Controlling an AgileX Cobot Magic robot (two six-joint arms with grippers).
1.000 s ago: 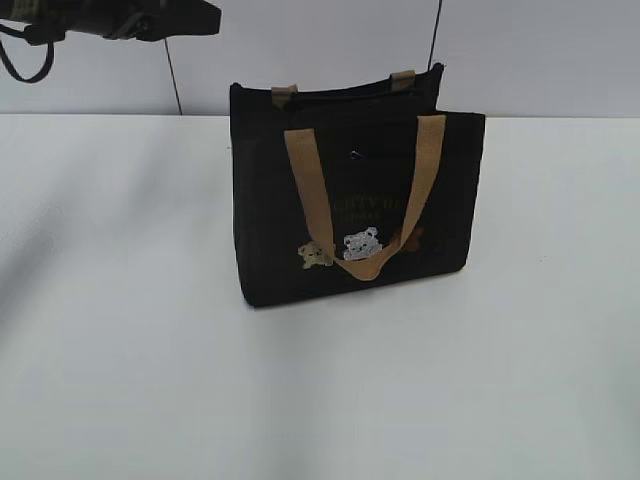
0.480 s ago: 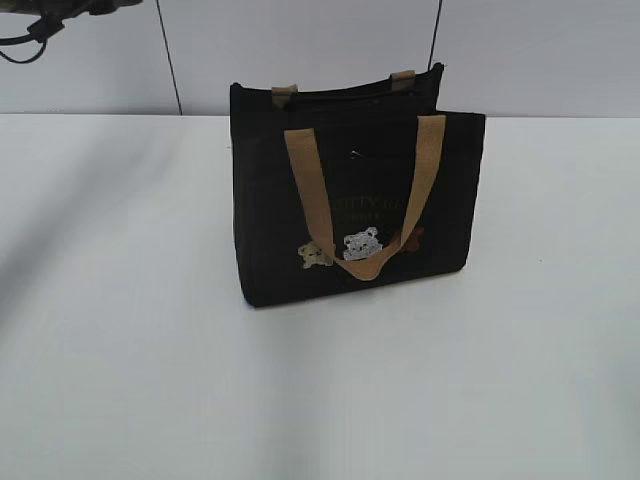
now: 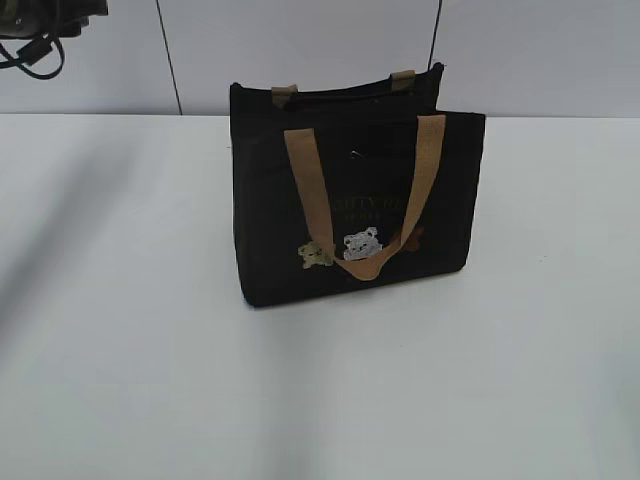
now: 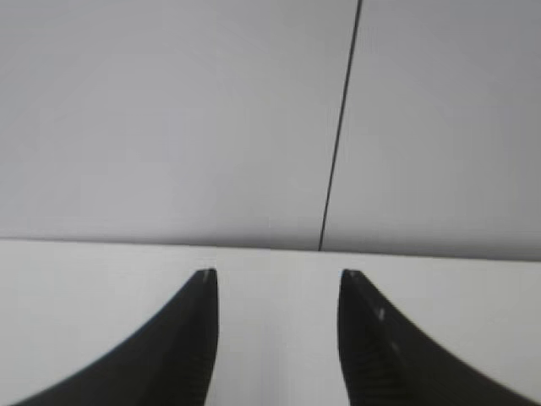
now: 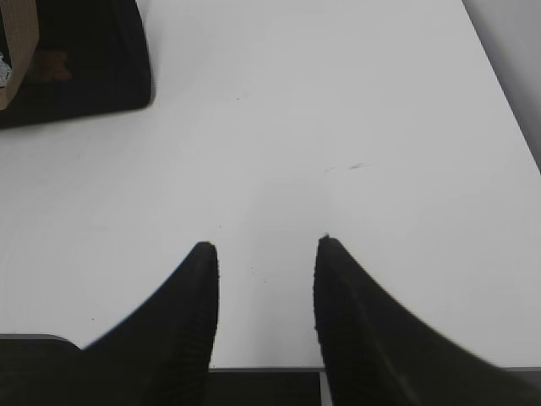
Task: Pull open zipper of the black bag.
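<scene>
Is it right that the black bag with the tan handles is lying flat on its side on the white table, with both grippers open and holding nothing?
Not quite. The black bag stands upright on the white table, as the exterior view shows, its tan handles draped down the front. The rest holds: the left gripper and right gripper are open and empty.

This looks like a lab or test bench rather than a home, though the narrow view leaves that uncertain. A plain white tabletop (image 3: 130, 380) fills the floor of the scene, backed by bare pale wall panels (image 3: 300, 50) split by thin dark seams (image 3: 168, 60). Black cabling (image 3: 35, 55) hangs at the upper left corner.
</scene>
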